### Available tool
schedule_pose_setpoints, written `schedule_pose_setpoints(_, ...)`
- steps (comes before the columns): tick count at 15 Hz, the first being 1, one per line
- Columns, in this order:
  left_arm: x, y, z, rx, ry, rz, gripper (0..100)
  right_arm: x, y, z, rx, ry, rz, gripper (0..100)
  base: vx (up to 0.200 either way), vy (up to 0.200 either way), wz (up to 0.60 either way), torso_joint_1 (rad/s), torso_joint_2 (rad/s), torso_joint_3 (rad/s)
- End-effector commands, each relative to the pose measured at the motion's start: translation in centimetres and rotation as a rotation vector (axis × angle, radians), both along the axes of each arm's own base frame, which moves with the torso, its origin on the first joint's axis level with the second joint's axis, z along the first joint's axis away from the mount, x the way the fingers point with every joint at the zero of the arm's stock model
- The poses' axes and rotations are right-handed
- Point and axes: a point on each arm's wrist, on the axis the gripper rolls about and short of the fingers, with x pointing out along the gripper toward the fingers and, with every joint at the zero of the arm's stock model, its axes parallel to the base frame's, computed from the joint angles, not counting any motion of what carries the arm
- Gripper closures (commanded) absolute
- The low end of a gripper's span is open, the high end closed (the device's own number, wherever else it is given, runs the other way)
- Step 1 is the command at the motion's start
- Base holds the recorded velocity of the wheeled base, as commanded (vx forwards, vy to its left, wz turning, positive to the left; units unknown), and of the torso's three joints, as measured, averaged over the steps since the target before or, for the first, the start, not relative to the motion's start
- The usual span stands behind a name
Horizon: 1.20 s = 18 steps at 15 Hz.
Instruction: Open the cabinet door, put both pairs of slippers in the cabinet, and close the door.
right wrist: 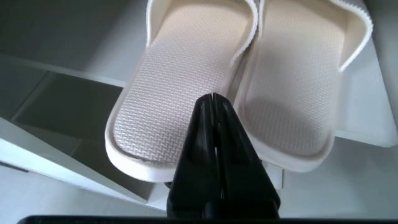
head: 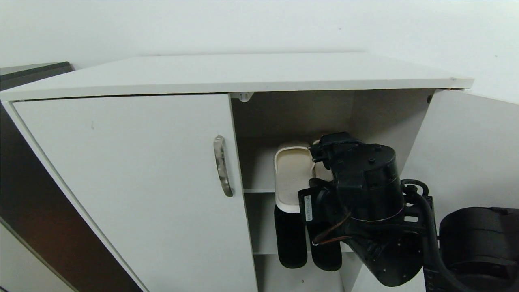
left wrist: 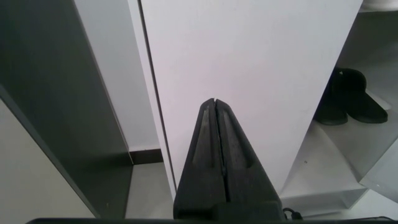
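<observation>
The white cabinet (head: 243,75) has its left door (head: 121,182) closed and its right door (head: 466,154) swung open. A pair of white slippers (head: 292,174) lies on the upper shelf (head: 259,190), heels overhanging the shelf's front edge. Below it, a pair of black slippers (head: 290,239) rests on the lower shelf. My right gripper (right wrist: 214,98) is shut with nothing in it, just over the heels of the white slippers (right wrist: 180,93). My left gripper (left wrist: 214,101) is shut and empty, facing the closed left door (left wrist: 249,56); the black slippers (left wrist: 348,96) lie off to its side.
A metal handle (head: 222,165) sits on the closed door's inner edge. A dark panel (head: 24,202) stands close to the cabinet's left side. My right arm fills much of the open half of the cabinet. The cabinet's bottom compartment (head: 300,280) holds nothing.
</observation>
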Motion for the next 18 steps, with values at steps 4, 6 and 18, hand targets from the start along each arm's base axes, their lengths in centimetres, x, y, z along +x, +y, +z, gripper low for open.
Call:
schedule_pose_setpoints(4,0.0,0.0,0.0,0.000,0.000,0.000,100,0.2,0.3,-0.2,0.004,-0.007,0.001,100,-0.100,0.000,0.00,0.002,0.00,0.001)
schedule_pose_setpoints(6,0.0,0.0,0.0,0.000,0.000,0.000,100,0.1,0.2,-0.2,0.002,-0.007,0.000,100,-0.200,0.000,0.00,0.012,0.00,-0.002)
schedule_pose_setpoints(18,0.0,0.0,0.0,0.000,0.000,0.000,100,0.2,0.2,-1.2,-0.023,0.010,0.000,100,-0.200,0.000,0.00,0.001,0.00,0.002)
